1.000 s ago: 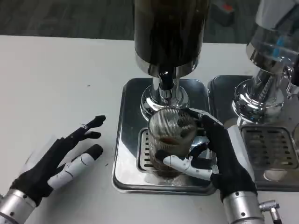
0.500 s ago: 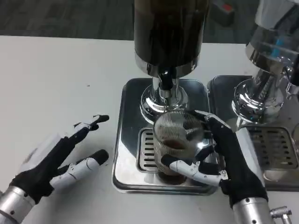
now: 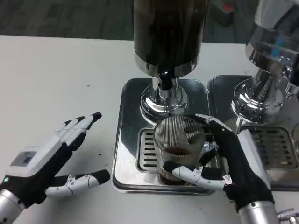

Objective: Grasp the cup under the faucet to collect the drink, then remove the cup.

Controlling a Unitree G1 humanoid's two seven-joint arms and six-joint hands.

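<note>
No brand, label or lettering can be read on any of the things in view. The white desk [image 3: 56, 74] carries a chrome drip tray [image 3: 122, 140] with a slotted grille, and on it stands a drink dispenser [image 3: 168, 42] with a dark tank on a polished base. Its faucet [image 3: 164, 80] points down over the tray. A second dispenser [image 3: 268, 60] stands on its own tray to the right. Beyond the desk edge the floor [image 3: 65, 18] is dark grey.

The ribbed clear cup [image 3: 178, 147] is held just above the tray in front of the faucet, with brown drink in its bottom. The right hand [image 3: 231, 165] holds it, thumb across the near side and fingers around the far right side. The left hand [image 3: 51, 158] hovers just above the desk left of the tray, fingers spread and holding nothing.

Compared with half a second ago, the cup and the right hand sit slightly nearer the camera. The left hand has turned so its white back faces up, with its fingers drawn closer side by side and the thumb stretched toward the tray.
</note>
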